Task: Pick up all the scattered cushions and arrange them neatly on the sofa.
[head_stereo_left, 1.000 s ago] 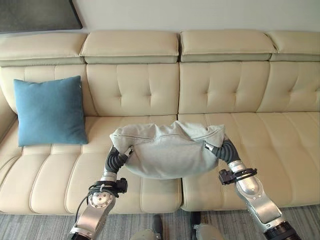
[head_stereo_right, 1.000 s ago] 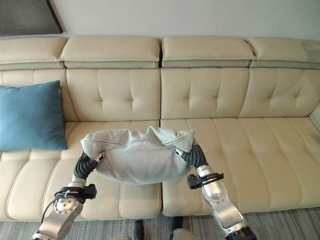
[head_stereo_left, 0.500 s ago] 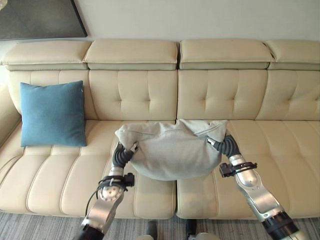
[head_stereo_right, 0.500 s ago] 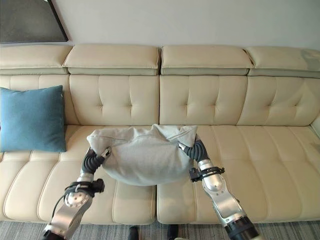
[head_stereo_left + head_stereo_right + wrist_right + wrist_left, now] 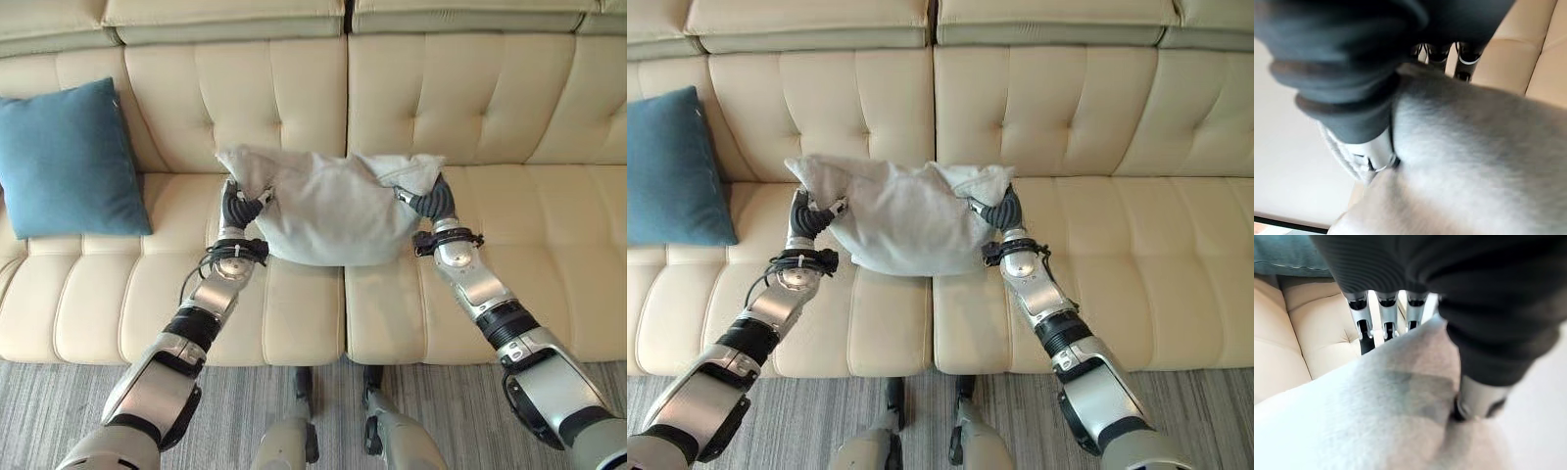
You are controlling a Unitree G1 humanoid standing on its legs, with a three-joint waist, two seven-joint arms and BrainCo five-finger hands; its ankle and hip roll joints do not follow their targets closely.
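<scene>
The grey cushion (image 5: 328, 213) has been carried forward to the sofa (image 5: 509, 127) backrest (camera shifted too), pinched by left hand (image 5: 238, 206) and right hand (image 5: 428, 203); placement is imminent

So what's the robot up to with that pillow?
The robot is holding a grey cushion between both hands, the left hand gripping one upper corner and the right hand the other. The cushion sits at the middle of a cream sofa, over the seat and close to the backrest. A blue cushion stands against the backrest further to the robot's left. It looks like the grey one is about to be set in place.
</scene>
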